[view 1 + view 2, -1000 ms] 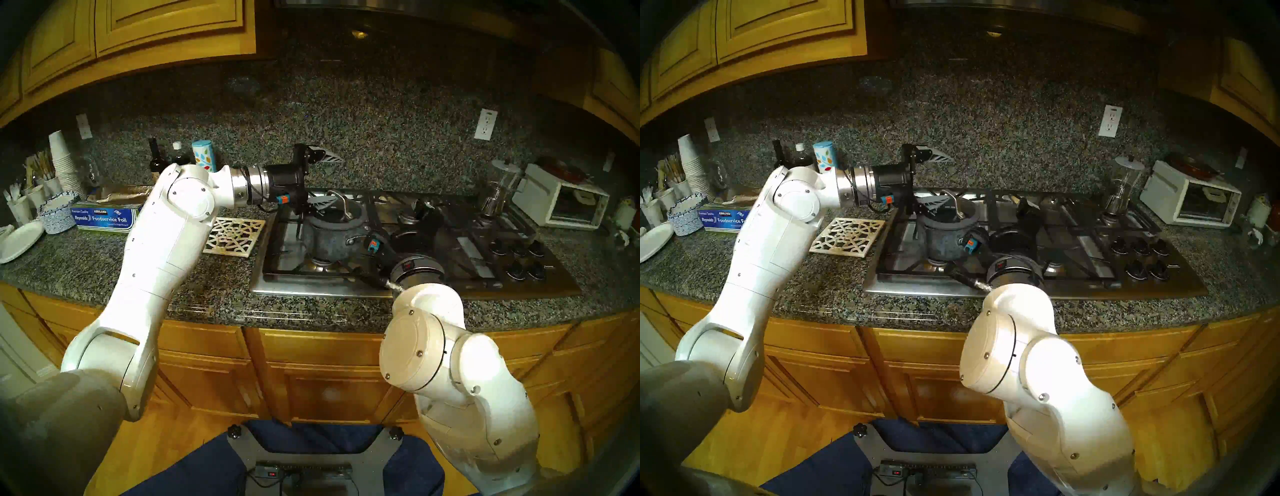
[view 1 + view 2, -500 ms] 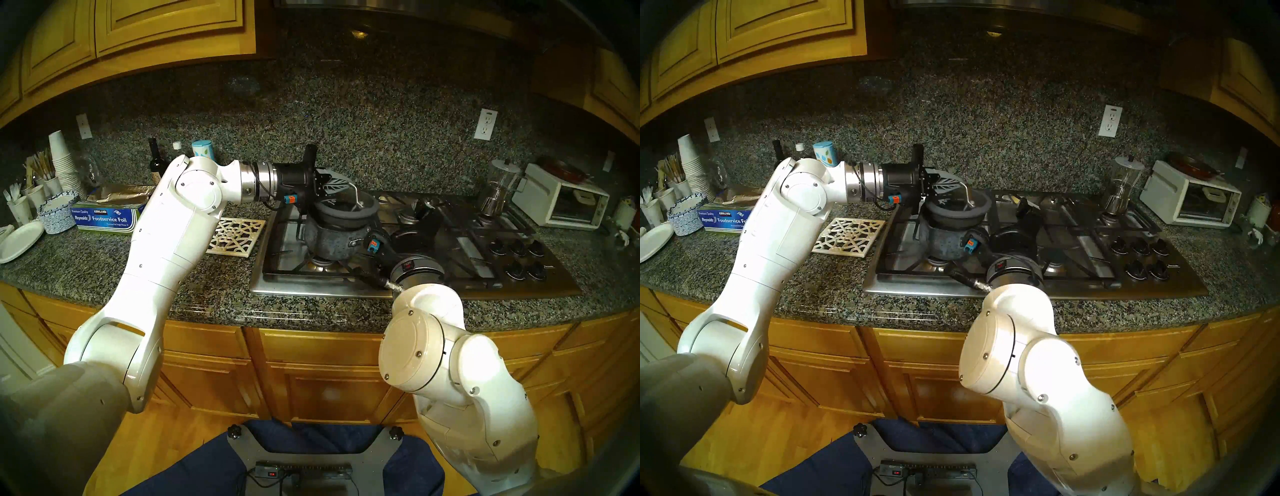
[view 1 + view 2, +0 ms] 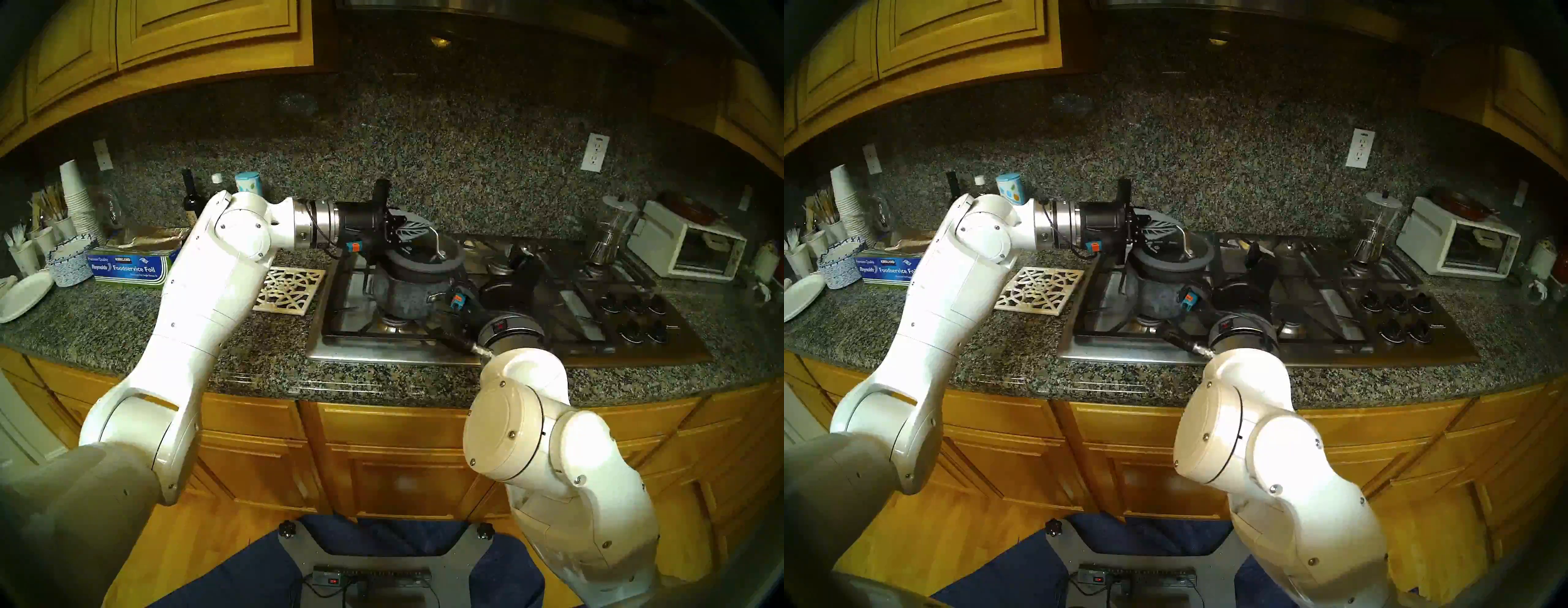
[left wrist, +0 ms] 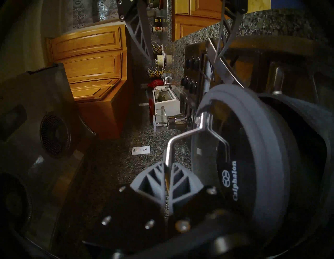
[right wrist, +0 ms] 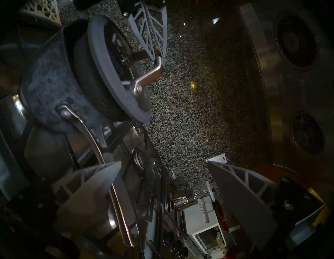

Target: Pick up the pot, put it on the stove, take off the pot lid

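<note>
We see a small dark grey speckled pot (image 3: 403, 297) standing on the near-left burner grate of the stove (image 3: 551, 293), a wide steel gas cooktop set into a granite counter (image 3: 254, 361). Its long silver handle points to the right. The pot lid (image 3: 424, 254), glass with a thick grey rim, is tilted just above the pot, its left edge raised clear of the pot's mouth; whether its right edge touches the pot we cannot tell. Our left gripper (image 4: 169, 173), reaching in level from the left, has its fingers pressed together on the lid's arched metal loop handle (image 4: 186, 133), pinching one end of it. Our right gripper (image 5: 162, 170) sits near the pot handle with its fingers spread wide, one finger (image 5: 86, 189) just beside the handle, gripping nothing. Left of the stove, a white lattice trivet (image 3: 288, 291) lies on the counter, and farther left a box of foil (image 3: 127, 267). At the far right stand a glass-topped coffee maker and a white toaster oven (image 3: 687, 250).
</note>
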Action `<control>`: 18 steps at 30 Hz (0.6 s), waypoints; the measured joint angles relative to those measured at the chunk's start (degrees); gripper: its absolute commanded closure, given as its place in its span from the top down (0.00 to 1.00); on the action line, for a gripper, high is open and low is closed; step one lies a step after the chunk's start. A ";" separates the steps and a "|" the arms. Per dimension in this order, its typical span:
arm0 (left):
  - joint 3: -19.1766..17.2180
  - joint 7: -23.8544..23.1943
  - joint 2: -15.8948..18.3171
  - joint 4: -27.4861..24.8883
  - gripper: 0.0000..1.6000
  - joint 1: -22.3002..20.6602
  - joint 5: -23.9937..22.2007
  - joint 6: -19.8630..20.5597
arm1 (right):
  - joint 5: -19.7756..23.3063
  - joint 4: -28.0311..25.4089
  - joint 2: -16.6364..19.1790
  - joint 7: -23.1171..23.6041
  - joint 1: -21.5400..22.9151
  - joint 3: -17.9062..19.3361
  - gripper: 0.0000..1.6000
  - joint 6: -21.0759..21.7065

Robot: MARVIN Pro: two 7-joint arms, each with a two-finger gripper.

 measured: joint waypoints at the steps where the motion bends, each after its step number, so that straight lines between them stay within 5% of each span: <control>1: -0.20 -0.03 0.05 0.11 0.00 -0.04 -0.07 -0.01 | -0.02 0.00 -0.02 0.00 -0.01 0.00 1.00 0.00; 18: -4.18 -0.27 1.88 2.77 0.00 -1.49 -1.18 -0.02 | -0.41 0.00 -0.31 0.05 -0.20 -0.04 1.00 0.00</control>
